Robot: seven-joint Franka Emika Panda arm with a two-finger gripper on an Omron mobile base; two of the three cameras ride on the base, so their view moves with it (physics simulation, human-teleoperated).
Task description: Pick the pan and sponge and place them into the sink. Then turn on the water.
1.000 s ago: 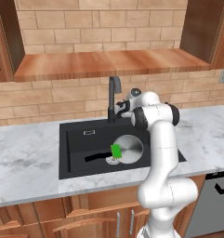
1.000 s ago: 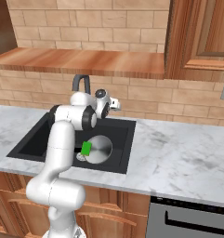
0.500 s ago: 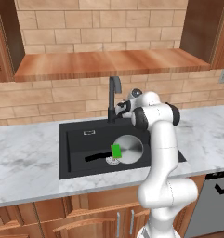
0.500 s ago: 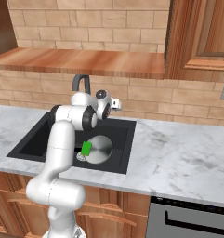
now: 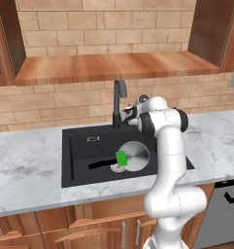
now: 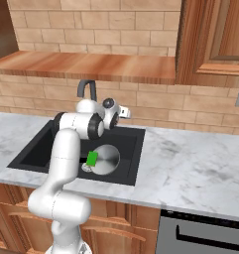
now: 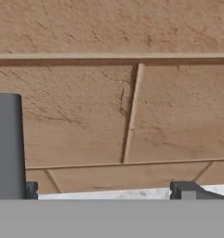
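Pan (image 5: 134, 156): it is seen lying flat on the floor of the sink, toward the right half of the basin, with the black handle (image 5: 101, 164) pointed to the left in the left base view.
Sponge (image 5: 121, 158): it is laid on the left edge of the pan, at the place where the handle meets the round part; the green face is turned up.
Sink (image 5: 79, 146): the black basin is set into the marble table (image 5: 26, 170); the pan and the sponge are both held inside it, and part of a round drain (image 5: 117, 168) is seen just under the sponge.
Faucet (image 5: 118, 99): the dark grey faucet is placed behind the sink at the brick wall (image 5: 65, 99); in the hand view it is seen as a grey upright bar (image 7: 8, 144) at the left side.
Water: a stream is not made out in either base view.
End effector (image 5: 126, 113): it is held above the back edge of the sink, just beside the faucet, and is pointed toward the wall. The two fingers (image 7: 190, 189) are seen well apart at the bottom corners of the hand view, and nothing is clamped between them. It seems that the faucet is not touched, but from these views the contact cannot be told surely.
Shelf (image 5: 113, 68): a wooden shelf is fixed on the wall above the faucet.
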